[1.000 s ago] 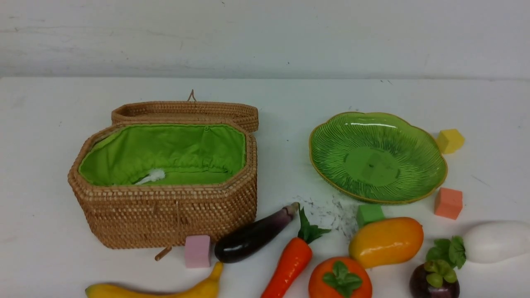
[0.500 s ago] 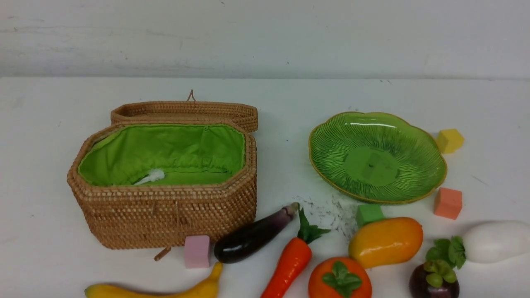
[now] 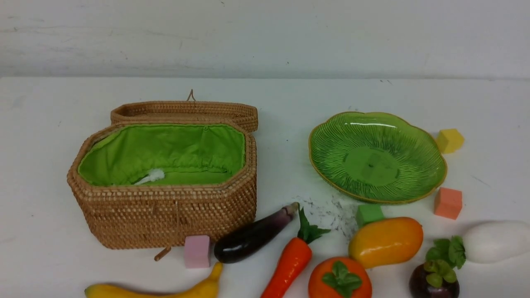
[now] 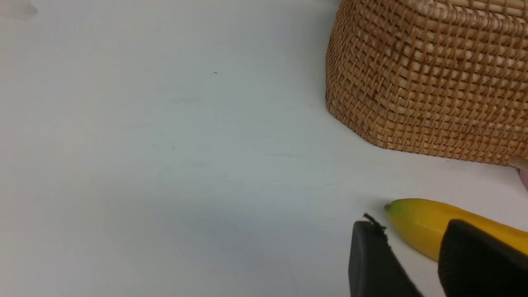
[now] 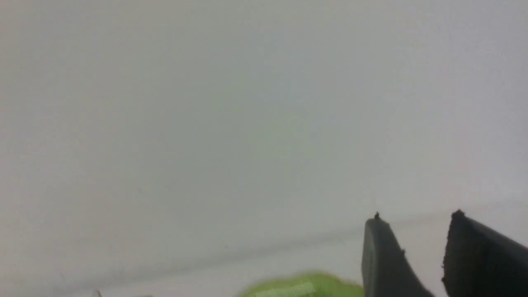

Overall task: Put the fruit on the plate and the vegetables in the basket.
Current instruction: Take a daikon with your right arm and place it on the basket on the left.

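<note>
Jaws on your left gripper (image 4: 412,231) and right gripper (image 5: 416,222) stand apart, empty; plate (image 3: 374,161) lacks fruit (image 3: 385,242), basket (image 3: 165,215) lacks vegetables (image 3: 252,236); all sorting remains.

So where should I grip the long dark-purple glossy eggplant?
Probably at the thick middle of the dark-purple eggplant, from above, jaws across its width: it lies flat and slanted, and the orange carrot crowds its stem end.
</note>
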